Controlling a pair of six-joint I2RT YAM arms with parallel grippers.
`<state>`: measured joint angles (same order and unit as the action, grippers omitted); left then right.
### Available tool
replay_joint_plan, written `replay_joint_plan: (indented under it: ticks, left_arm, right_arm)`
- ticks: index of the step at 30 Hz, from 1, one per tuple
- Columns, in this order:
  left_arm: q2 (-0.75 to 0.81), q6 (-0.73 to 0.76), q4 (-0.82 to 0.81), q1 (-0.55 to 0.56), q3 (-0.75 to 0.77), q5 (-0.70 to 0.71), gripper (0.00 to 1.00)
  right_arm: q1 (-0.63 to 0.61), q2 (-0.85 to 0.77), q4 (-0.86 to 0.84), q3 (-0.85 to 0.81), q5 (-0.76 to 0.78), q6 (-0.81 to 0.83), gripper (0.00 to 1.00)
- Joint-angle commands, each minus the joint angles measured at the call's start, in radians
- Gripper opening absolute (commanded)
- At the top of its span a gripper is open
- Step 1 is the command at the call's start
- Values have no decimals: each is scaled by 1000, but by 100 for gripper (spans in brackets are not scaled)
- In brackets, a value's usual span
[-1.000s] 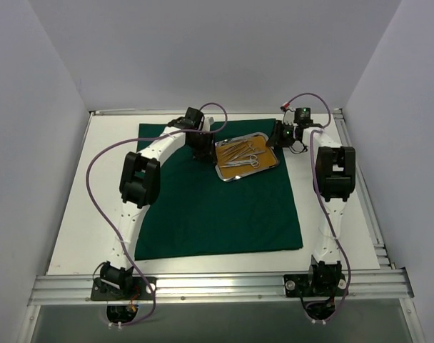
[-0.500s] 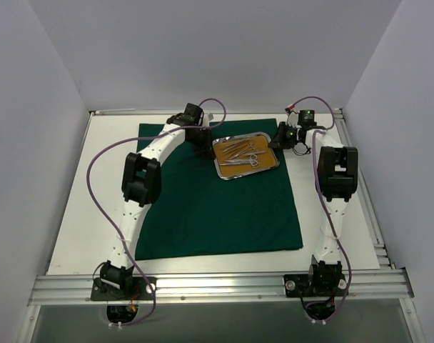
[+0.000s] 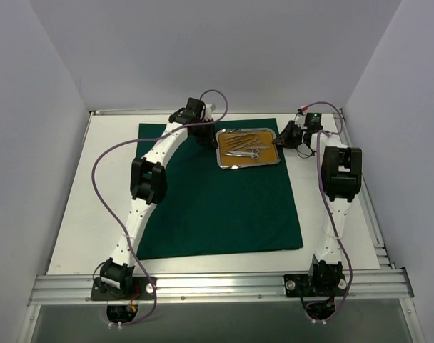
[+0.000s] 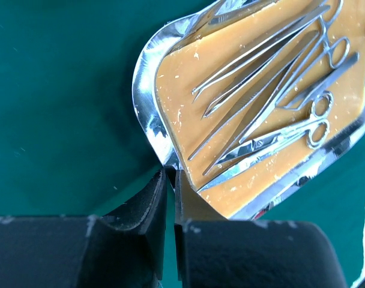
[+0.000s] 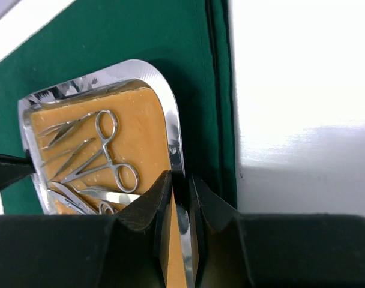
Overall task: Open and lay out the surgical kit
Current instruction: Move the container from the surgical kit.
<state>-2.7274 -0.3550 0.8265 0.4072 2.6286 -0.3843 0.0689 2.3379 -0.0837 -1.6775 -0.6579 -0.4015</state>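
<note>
Holding the steel tray [image 3: 248, 166], silver instruments [image 3: 244, 145] loose on its tan liner, over the far right of the spread green drape [image 3: 217, 207]. Left gripper [image 4: 170, 174] and right gripper [image 5: 179, 180] pinched thinly on opposite rims, likely for level support.

Overhead view: we note bright, even, diffuse light. The white table [image 3: 78, 214] reads clean, with only soft shadows beneath the arms; fine detail is small and slightly soft.

Left wrist view: we find the tray [image 4: 145, 108] sharp, with strong specular glare along its steel rim. The instruments [image 4: 272, 90] cast thin shadows on the liner. The left gripper [image 4: 169, 175] is near-black and blurred.

Right wrist view: we log the table [image 5: 302, 90] blown out nearly white, the right gripper [image 5: 178, 180] dark and soft-focused, and rim highlights again on the tray [image 5: 170, 132].
</note>
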Motion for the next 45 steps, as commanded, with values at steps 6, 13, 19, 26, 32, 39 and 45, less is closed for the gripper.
replay_joint_plan:
  ticks: [6,13,19,26,32,39,45]
  left_arm:
    - [-32,36,-105,-2,122,39,7]
    - [-52,40,-132,-2,125,47,11]
    - [-60,47,-124,-4,120,39,16]
    - [-46,57,-112,-2,97,39,19]
    - [-26,70,-98,-2,71,45,50]
    - [18,85,-83,-11,56,82,57]
    - [95,102,-66,-28,21,94,61]
  right_arm:
    - [-15,-34,-228,68,46,-207,0]
    - [-17,-97,-303,165,107,-234,0]
    - [-17,-88,-261,134,113,-211,0]
    - [-17,-91,-248,111,112,-191,3]
    - [-18,-103,-211,91,126,-165,26]
    - [-18,-134,-150,65,171,-108,38]
    - [-20,-181,-36,41,245,-14,40]
